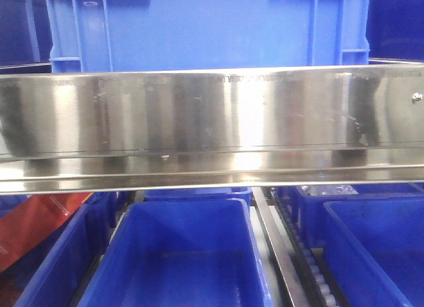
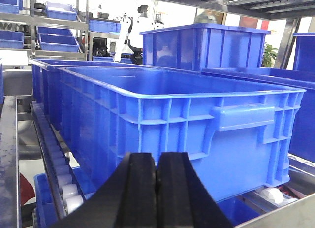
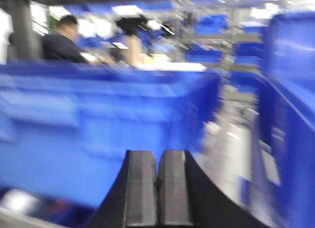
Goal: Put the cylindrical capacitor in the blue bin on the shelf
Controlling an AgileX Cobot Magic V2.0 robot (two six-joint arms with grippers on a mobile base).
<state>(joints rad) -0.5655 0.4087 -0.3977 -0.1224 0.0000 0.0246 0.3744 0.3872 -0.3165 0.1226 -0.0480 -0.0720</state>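
Front view is showing only the shelf rail above blue bins. Left claw and right claw are sitting clenched, holding nothing, facing bins; right view blurred. Capacitor not visible anywhere.

Bin below the shelf rail, crate on the level above, roller track just right of the bin.

Shelf front rail: shiny stainless steel, fine scratches and smudges. Blue bin: smooth moulded plastic, slight gloss, ribbed walls. Left gripper pads: matt black rubber. Roller track: pale plastic wheels.
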